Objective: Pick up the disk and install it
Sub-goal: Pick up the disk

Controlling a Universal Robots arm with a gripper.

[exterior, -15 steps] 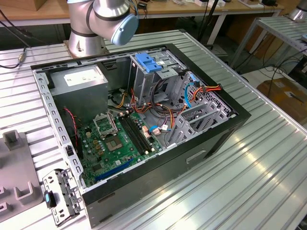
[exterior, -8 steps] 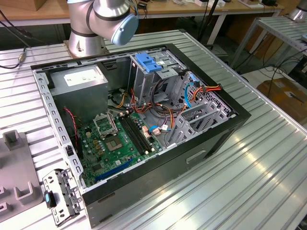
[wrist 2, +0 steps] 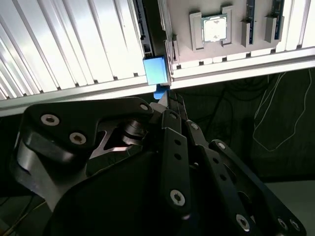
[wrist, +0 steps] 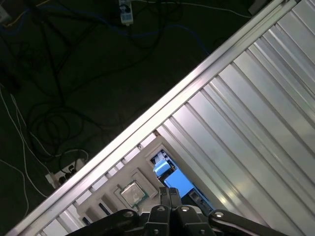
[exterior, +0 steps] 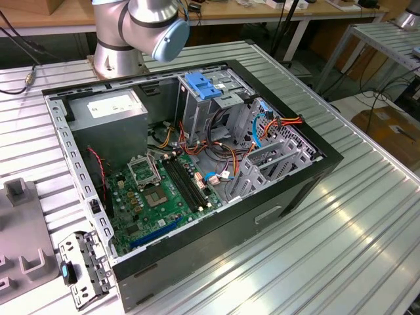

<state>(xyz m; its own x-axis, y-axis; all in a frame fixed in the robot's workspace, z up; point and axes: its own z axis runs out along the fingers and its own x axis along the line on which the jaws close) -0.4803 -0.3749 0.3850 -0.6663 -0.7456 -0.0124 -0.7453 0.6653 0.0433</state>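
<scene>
Jaws of gripper [wrist 2: 166, 104] look together, nothing between them. It hangs above the table [wrist 2: 74, 44] edge. Disk [wrist 2: 156, 71] is upper centre in the second wrist view, blue end at the table edge, just beside the grey tray [wrist 2: 183, 29] holding a CPU [wrist 2: 214, 28]. Open case [exterior: 262, 216] sits mid-frame in the exterior view. My read on handling: rigid, dense for its size, shock-sensitive, smooth faces. Best grip is probably across the long sides on the rails, not the blue end.

We get bright overhead light in the exterior view, with glare streaking the ribbed silver aluminium tabletop [exterior: 367, 216]. In the second wrist view it blows out white, and the dark cable-strewn floor [wrist: 98, 73] looks murky.
</scene>
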